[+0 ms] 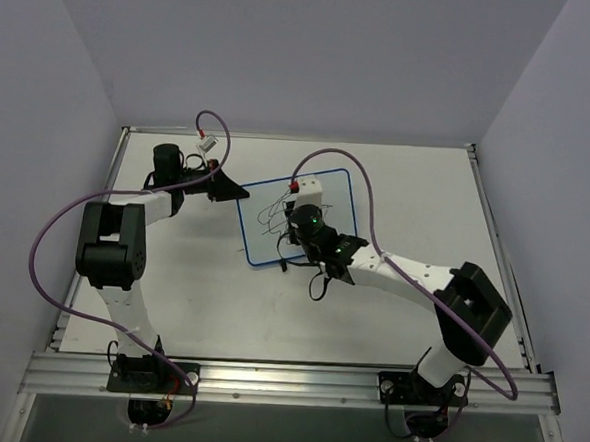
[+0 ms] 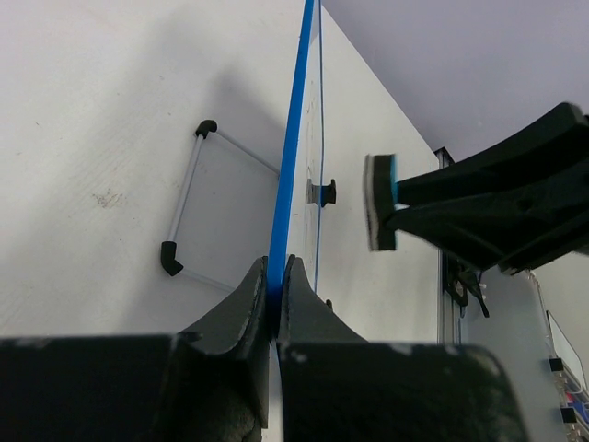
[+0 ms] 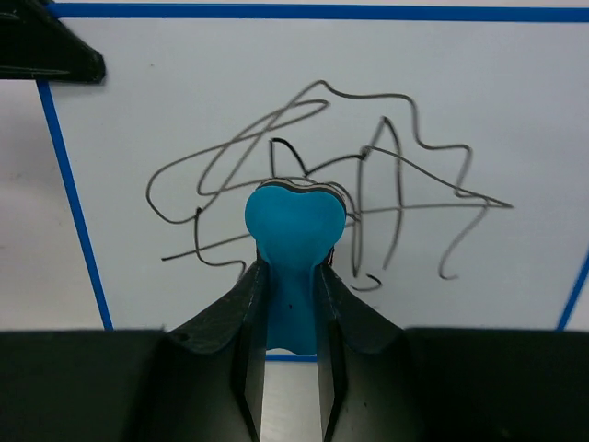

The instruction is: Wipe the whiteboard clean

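Observation:
The whiteboard point(image 1: 264, 239) is white with a thin blue frame and bears black scribbles point(image 3: 386, 175) across its middle. My left gripper point(image 2: 274, 276) is shut on the blue frame point(image 2: 293, 138) at the board's left edge, also seen in the top view point(image 1: 232, 190). My right gripper point(image 3: 293, 272) is shut on a bright-blue eraser point(image 3: 294, 221), which hovers over the lower middle of the scribbles. In the left wrist view the eraser point(image 2: 379, 201) stands a small gap away from the board's face. A thin wire stand with black feet point(image 2: 184, 203) shows behind the board.
The white table point(image 1: 427, 199) is walled on the left, back and right. An aluminium rail point(image 1: 295, 381) runs along the near edge. Purple cables point(image 1: 48, 246) loop beside the left arm and over the right arm.

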Available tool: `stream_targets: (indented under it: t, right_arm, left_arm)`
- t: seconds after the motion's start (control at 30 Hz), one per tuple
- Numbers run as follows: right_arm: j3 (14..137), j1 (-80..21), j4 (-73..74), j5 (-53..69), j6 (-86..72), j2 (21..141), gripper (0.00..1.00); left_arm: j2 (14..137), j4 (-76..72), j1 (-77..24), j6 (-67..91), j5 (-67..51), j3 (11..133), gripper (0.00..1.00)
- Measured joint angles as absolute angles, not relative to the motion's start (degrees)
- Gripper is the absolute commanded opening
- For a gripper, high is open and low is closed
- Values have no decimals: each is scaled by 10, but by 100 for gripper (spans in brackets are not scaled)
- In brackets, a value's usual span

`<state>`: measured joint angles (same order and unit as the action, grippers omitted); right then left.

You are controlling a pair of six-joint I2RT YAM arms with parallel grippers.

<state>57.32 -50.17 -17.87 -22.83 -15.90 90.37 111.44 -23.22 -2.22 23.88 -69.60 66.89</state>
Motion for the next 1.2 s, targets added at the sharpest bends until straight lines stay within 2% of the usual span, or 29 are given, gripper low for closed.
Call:
stream_targets:
  t: [0.2,0.37,0.63,1.0,1.2]
  right_arm:
    - [674,-555,-243,-277,-101,1067,0]
    - [723,-583,-262,-318,-78,1114,0]
    - [698,-569,-292,-306,-98,1102,0]
    - [643,-400,-303,-259,-137,1025,0]
    - [642,-403,-303,-255,-137,1023,0]
  left_arm:
    - [1114,-228,-23,233,-695,670,2]
    - [1112,-219,-23,227,-685,670,2]
    - [1110,-210,-25,216,-679,670,2]
    - [1106,-191,-27,205,-668,671,2]
    - [1101,-176,-28,199,-665,671,2]
